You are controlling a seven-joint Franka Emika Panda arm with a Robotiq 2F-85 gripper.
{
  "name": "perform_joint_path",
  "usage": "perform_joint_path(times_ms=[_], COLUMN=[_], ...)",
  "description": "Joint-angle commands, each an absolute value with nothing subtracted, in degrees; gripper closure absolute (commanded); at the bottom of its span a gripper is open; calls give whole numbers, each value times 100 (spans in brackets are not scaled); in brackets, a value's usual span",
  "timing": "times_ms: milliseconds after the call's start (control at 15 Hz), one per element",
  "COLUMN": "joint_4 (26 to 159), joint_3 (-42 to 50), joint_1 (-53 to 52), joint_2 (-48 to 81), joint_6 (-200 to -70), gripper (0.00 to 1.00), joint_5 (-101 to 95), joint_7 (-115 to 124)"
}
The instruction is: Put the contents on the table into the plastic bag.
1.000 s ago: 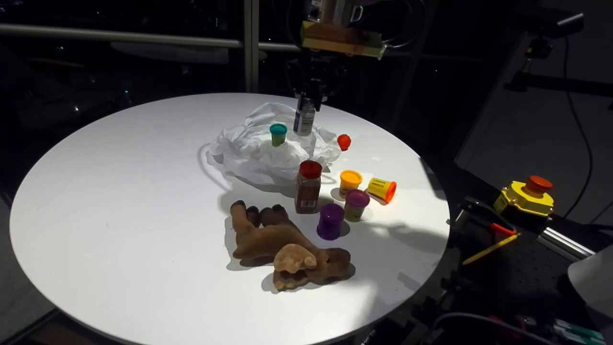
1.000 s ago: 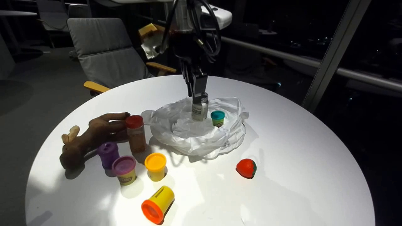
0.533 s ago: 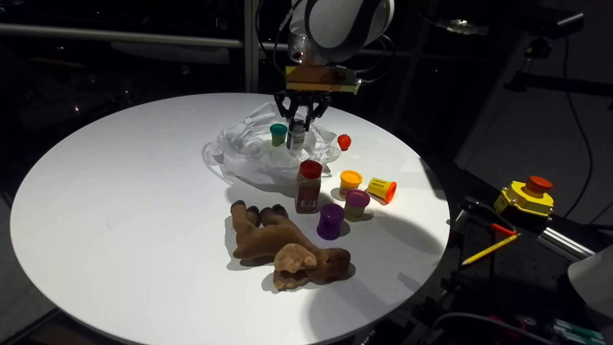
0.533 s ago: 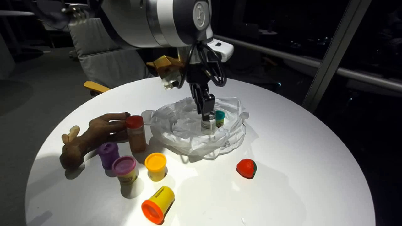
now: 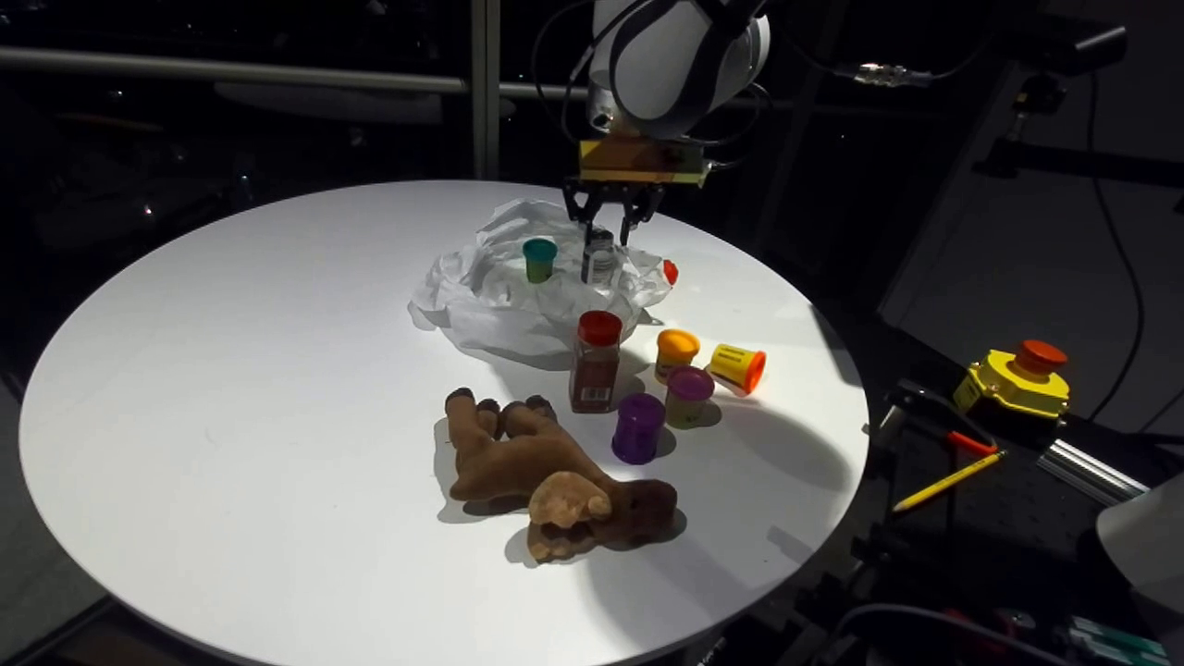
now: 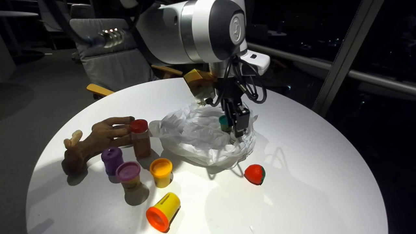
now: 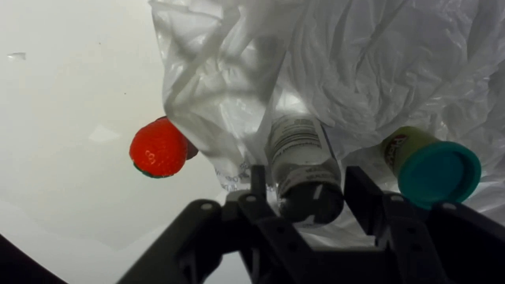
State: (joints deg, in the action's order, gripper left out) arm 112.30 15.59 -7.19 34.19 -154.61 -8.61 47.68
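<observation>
Hanging over one side of the translucent white plastic bag [image 5: 499, 324] in an exterior view, the claw [image 5: 607, 239] stands spread, a supplement bottle [image 5: 601, 265] between its jaws. A teal-lidded Play-Doh tub [image 5: 538, 263] sits in the bag, left of the claw. On the round white table [image 5: 231, 444], in front of the claw, are a brown plush moose [image 5: 546, 467], a red-capped brown bottle [image 5: 594, 372], a purple cup [image 5: 638, 431] and three more Play-Doh tubs [image 5: 687, 409], one toppled. Behind the claw are dark windows [image 5: 324, 28] with a metal rail [image 5: 231, 70]; well to its right, a black bench [image 5: 980, 541] bears a yellow emergency-stop box [image 5: 1008, 393] with a red button [image 5: 1041, 356].

In an exterior view, a grey chair [image 6: 105, 50] stands beyond the table, left of the claw; a toy strawberry [image 6: 254, 174] lies in front of it on the tabletop.

In the wrist view, the jaws stand apart, with a gap on one side of the supplement bottle; whether the other jaw touches it, I cannot tell. Bare tabletop shows left of the claw.
</observation>
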Motion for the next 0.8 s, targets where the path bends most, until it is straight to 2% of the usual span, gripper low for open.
perform_joint_path(times_ms=[0, 133, 333, 733], joint_4=[11331, 11388, 11688, 12762], joint_3=[1344, 1233, 1144, 658], joint_1=[-457, -391, -371, -229], joint_2=[2913, 2621, 1890, 377], joint_6=[-15349, -15297, -14862, -12803], gripper=[13, 0, 0, 0], joint_5=[-498, -278, -84, 278], joint_7=[4333, 4192, 4042, 3240])
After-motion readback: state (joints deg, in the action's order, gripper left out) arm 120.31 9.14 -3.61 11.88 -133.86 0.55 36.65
